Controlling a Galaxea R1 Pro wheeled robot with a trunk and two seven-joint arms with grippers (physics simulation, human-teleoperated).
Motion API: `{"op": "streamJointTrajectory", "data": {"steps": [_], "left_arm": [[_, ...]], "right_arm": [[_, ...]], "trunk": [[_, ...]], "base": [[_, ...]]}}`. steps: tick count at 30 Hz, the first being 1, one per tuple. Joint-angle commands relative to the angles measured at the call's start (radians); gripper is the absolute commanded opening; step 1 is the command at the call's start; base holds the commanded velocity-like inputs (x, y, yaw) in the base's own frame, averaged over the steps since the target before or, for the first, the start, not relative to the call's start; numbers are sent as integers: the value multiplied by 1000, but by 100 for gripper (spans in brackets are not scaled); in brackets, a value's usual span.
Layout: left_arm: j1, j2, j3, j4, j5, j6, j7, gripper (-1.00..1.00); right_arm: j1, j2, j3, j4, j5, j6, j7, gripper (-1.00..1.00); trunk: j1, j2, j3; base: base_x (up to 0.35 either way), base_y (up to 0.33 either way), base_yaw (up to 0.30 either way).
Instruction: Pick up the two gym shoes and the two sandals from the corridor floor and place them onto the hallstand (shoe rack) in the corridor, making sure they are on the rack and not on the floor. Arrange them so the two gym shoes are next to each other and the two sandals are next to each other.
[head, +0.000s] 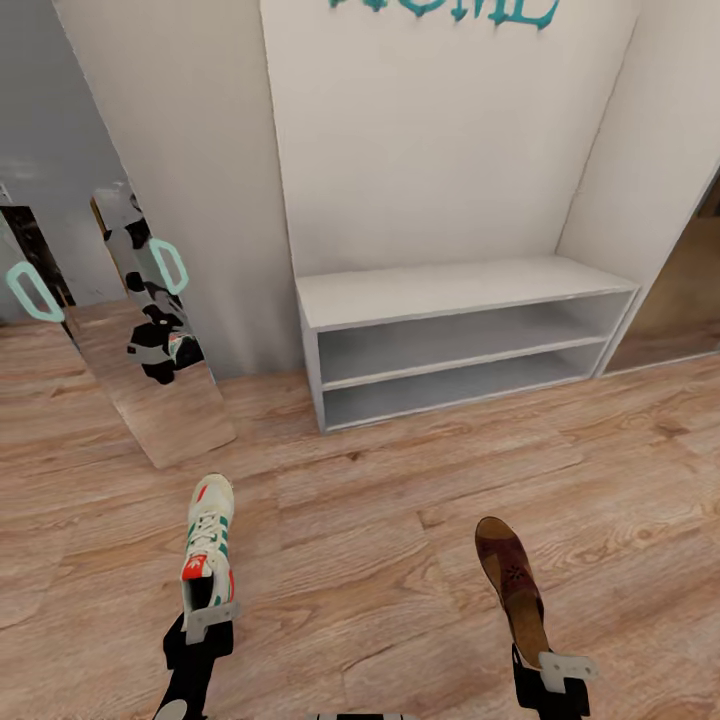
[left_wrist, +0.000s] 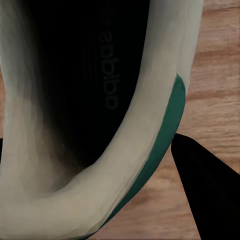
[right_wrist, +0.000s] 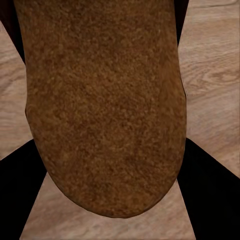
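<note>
Gym shoe (head: 207, 545) sits at lower left of the frame, heel clamped in the left end effector (head: 209, 620), toe pointing toward the hallstand (head: 462, 335) at centre. At lower right, the right end effector (head: 555, 668) grips the heel of a brown sandal (head: 512, 585) above the wood floor (head: 380, 560).

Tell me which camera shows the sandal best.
The head view: the whole sandal shows, heel at the right gripper. The right wrist view shows just its mottled footbed up close; the left wrist view has a sneaker.
</note>
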Motion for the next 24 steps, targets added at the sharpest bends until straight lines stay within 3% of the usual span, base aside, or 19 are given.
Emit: {"op": "streamJointTrajectory", "data": {"steps": [1, 24], "left_arm": [[-1, -1, 3, 3, 0, -4, -2, -100], [0, 0, 4, 14, 5, -7, -1, -100]], "right_arm": [[0, 0, 3, 1, 0, -2, -4, -100], [0, 16, 4, 7, 0, -1, -5, -100]], "trunk": [[0, 0, 0], [0, 0, 23]], "base": [[0, 0, 190], [0, 0, 220]]}}
